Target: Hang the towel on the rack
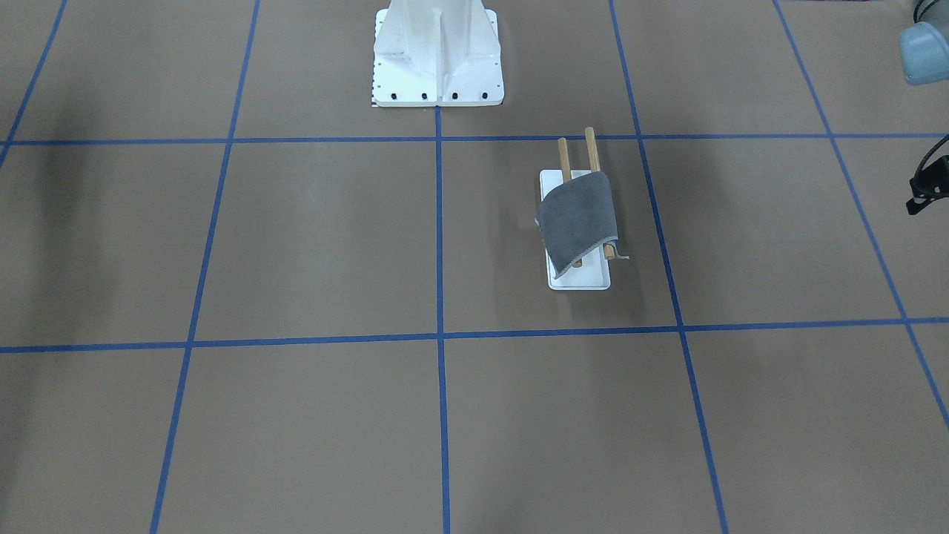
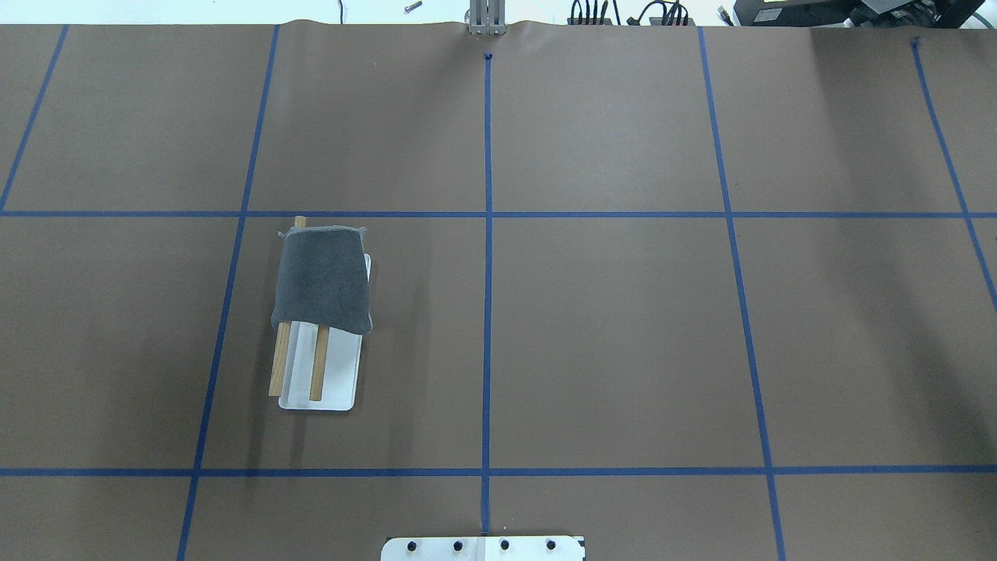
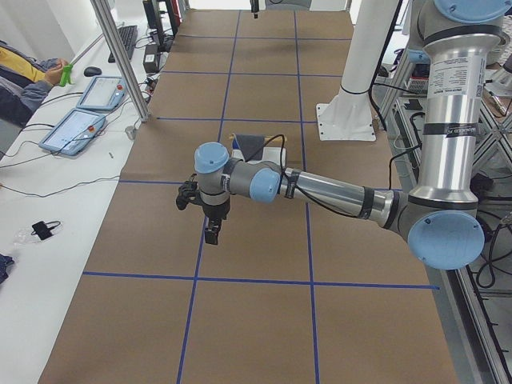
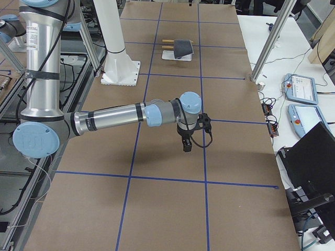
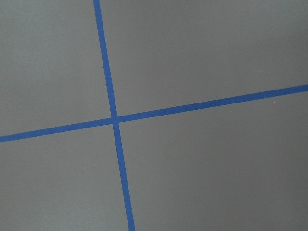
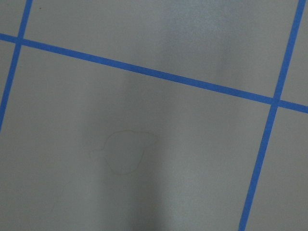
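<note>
The dark grey towel [image 1: 577,219] lies draped over the middle of the rack's two wooden dowels [image 1: 591,148], above the rack's white base [image 1: 586,278]. It shows the same way in the overhead view, with the towel [image 2: 323,280] over the rack [image 2: 339,374]. The left gripper [image 3: 211,237] points down over bare table, well away from the towel [image 3: 250,146]. The right gripper [image 4: 187,148] also points down, far from the towel [image 4: 183,48]. Both are open. Both wrist views show only brown paper and blue tape.
The large white bolted pedestal [image 1: 437,59] stands at the robot's side of the table. Blue tape lines [image 2: 487,234] grid the brown surface. A side bench holds tablets [image 3: 80,128] and a laptop [image 4: 309,157]. A metal post [image 4: 269,42] stands at the table's edge.
</note>
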`<state>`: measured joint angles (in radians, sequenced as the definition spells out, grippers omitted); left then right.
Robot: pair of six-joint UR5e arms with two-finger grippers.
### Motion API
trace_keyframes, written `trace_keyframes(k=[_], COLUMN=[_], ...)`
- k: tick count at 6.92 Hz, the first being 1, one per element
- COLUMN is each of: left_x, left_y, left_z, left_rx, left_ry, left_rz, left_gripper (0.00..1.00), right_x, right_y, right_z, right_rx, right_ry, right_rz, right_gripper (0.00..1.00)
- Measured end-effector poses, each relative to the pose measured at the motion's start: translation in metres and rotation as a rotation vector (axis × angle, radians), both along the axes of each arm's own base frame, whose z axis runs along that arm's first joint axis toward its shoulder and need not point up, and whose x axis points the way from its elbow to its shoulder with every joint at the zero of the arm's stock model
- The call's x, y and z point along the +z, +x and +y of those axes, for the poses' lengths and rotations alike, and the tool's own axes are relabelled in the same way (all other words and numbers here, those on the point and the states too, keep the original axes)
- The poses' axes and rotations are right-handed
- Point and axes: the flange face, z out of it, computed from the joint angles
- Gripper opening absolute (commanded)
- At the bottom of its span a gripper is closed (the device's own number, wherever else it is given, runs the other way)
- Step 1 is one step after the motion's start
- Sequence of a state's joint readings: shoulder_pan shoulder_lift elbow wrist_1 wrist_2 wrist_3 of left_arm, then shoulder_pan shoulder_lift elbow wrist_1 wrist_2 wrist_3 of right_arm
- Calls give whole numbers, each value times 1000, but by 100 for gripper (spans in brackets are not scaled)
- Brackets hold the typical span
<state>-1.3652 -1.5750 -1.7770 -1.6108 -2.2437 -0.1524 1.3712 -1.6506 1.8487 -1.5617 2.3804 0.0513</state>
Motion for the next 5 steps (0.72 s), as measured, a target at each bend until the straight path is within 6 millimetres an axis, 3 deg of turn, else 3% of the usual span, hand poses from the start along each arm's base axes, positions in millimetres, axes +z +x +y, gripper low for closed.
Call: trace_keyframes(k=[3,5], left_x=[21,28], left_y=[1,-13], left_z=[6,7], left_rx=[13,-45], left_ry=[-75,-134], left_rz=[95,150], left_gripper=[98,98], right_x=[4,8], right_y=[7,17], right_z=[2,4], right_rx=[14,35], right_ry=[-11,-23], right_rz=[2,1], right_gripper=[100,100])
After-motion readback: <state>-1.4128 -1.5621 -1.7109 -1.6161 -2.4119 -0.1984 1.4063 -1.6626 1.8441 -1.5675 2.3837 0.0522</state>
